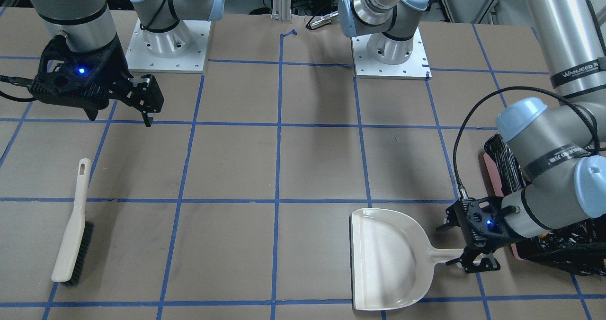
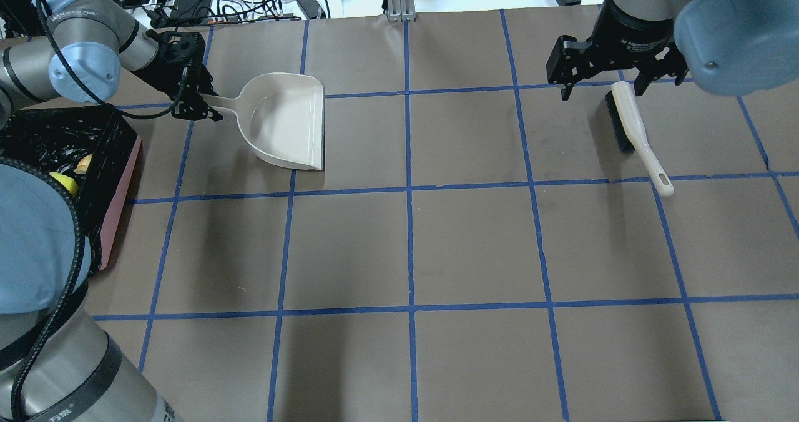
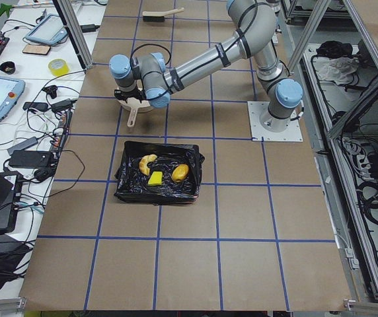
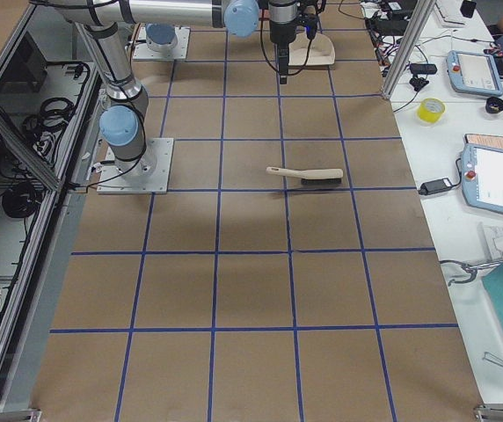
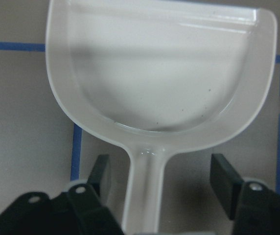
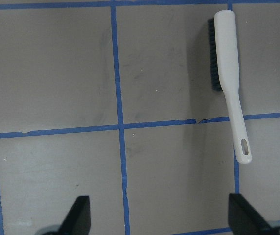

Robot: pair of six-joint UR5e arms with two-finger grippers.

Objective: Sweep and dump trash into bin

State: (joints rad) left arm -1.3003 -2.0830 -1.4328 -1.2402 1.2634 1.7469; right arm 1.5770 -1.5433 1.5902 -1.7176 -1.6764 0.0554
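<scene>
The trash lies in the bin [image 3: 124, 188], pink with a black bag: a pale crescent [image 3: 147, 162], a yellow-green wedge [image 3: 156, 177] and an orange-brown lump [image 3: 180, 173]. The overhead view shows the bin's pink rim [image 2: 122, 188] at the left edge. The beige dustpan [image 2: 287, 119] lies empty on the table. My left gripper [image 5: 162, 178] is open, above the dustpan's handle and not touching it. My right gripper [image 6: 159, 215] is open and empty, high above the table. The white brush [image 6: 228, 63] lies flat there.
Brown paper with a grid of blue tape [image 2: 409, 188] covers the table. The two arm bases [image 1: 168, 40] stand at the robot's edge. In the front-facing view the brush [image 1: 73, 230] is at lower left and the dustpan [image 1: 388, 258] at lower right, beside the bin [image 1: 492, 178].
</scene>
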